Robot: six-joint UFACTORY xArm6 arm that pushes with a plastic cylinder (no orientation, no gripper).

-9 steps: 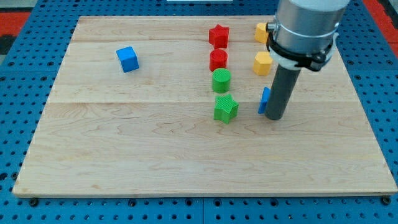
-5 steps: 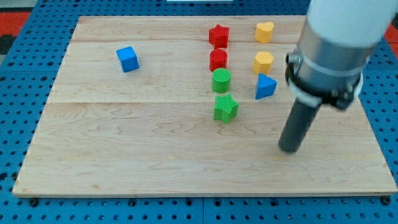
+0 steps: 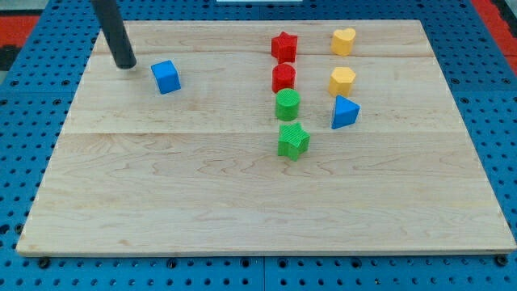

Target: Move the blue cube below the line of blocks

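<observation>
My tip (image 3: 125,65) rests on the wooden bench (image 3: 202,202) at the view's upper left; the tool is a plain rod, holding nothing. Just to its right, apart from it, sits the blue cube (image 3: 166,77). Centre: a column of red star (image 3: 283,46), red cylinder (image 3: 283,78), green cylinder (image 3: 287,105), green star (image 3: 293,141). Right: yellow heart (image 3: 343,40), yellow hexagonal block (image 3: 342,81), blue triangular block (image 3: 344,112).

Blue cube (image 3: 166,77), red star (image 3: 283,46), green star (image 3: 293,141), yellow heart (image 3: 343,40), blue triangle (image 3: 344,112), pale wooden board (image 3: 161,186), dark rod.
</observation>
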